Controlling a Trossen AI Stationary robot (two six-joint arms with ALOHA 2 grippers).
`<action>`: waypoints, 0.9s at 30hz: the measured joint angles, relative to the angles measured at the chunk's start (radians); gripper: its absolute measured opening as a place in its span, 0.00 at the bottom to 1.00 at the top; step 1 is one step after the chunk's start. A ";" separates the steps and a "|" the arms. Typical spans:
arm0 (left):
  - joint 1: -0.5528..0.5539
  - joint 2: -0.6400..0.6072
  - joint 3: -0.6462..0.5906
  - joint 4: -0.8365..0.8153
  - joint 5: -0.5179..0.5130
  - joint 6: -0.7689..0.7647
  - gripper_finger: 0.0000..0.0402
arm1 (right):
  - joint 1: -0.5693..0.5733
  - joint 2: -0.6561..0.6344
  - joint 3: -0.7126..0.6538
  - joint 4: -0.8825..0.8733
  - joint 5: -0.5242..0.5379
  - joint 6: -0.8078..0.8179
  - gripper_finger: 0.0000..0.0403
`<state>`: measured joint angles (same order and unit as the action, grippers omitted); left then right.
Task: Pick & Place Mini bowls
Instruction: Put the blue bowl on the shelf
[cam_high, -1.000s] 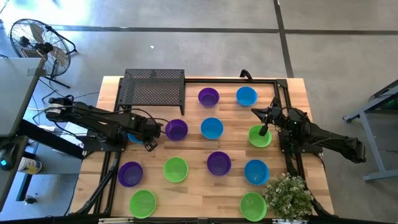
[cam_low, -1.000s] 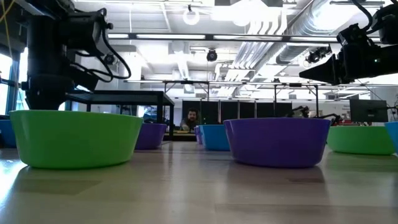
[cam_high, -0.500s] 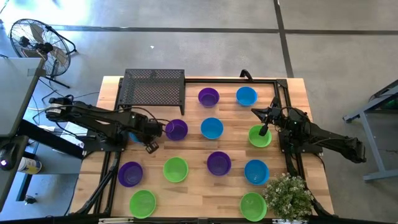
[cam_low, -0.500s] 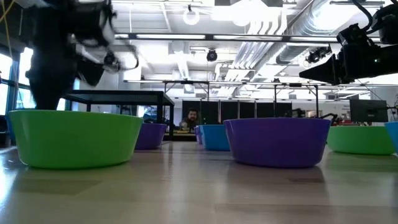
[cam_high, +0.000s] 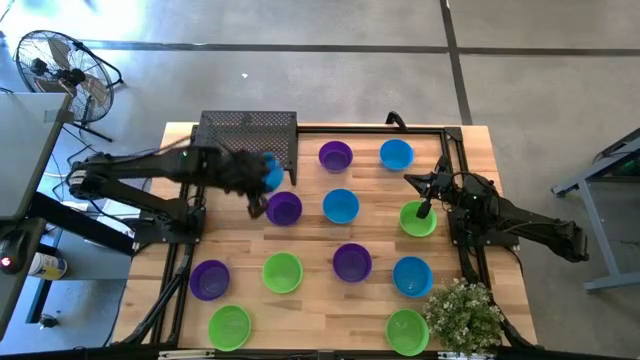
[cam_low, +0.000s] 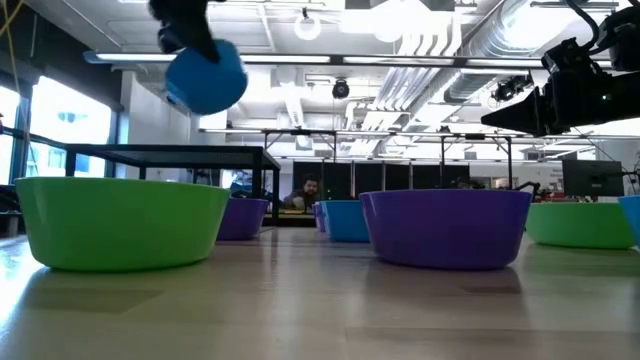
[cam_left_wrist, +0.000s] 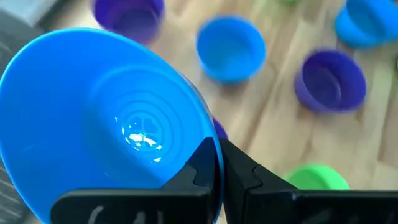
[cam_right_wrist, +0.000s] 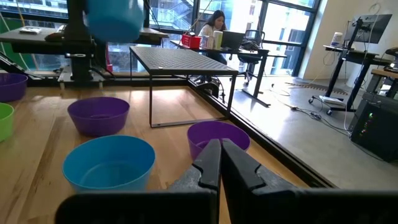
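Several mini bowls in blue, purple and lime green stand on their bases on the wooden table (cam_high: 310, 300). My left gripper (cam_high: 254, 178) is shut on a blue bowl (cam_high: 269, 172) (cam_low: 206, 77), raised in the air by the near right corner of the black mesh rack (cam_high: 248, 140). My right gripper (cam_high: 425, 207) (cam_right_wrist: 220, 157) is shut and hangs over a green bowl (cam_high: 415, 220) at the right side, holding nothing. My left gripper pinches the blue bowl's rim (cam_left_wrist: 216, 163), one finger (cam_left_wrist: 200, 163) inside the bowl and the other outside its wall. The bowl is lifted clear of the table and tipped, its opening turned toward the wrist.
Right below the raised bowl stands a purple bowl (cam_high: 284, 208). A black frame (cam_high: 455, 150) runs along the far and right edges. A potted plant (cam_high: 463, 312) stands at the near right corner.
My left gripper has shut on the blue bowl at the table's left side and taken hold of it. It has then risen and swung toward the far edge and the right, up to the rack's corner. The bowl is lifted clear and has tipped.
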<state>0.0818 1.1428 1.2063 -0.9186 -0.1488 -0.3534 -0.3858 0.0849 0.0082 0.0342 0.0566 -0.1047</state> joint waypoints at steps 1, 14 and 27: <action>0.034 0.009 0.022 0.003 0.000 0.033 0.00 | 0.000 0.000 0.000 0.000 0.000 0.000 0.00; 0.486 0.301 0.176 0.031 0.155 0.524 0.00 | 0.000 0.000 0.000 0.000 0.000 0.000 0.00; 0.605 0.468 0.255 0.029 0.110 0.645 0.02 | 0.000 0.000 0.000 0.000 0.000 0.000 0.00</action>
<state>0.6864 1.6104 1.4609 -0.8899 -0.0389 0.2920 -0.3857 0.0849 0.0084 0.0344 0.0566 -0.1050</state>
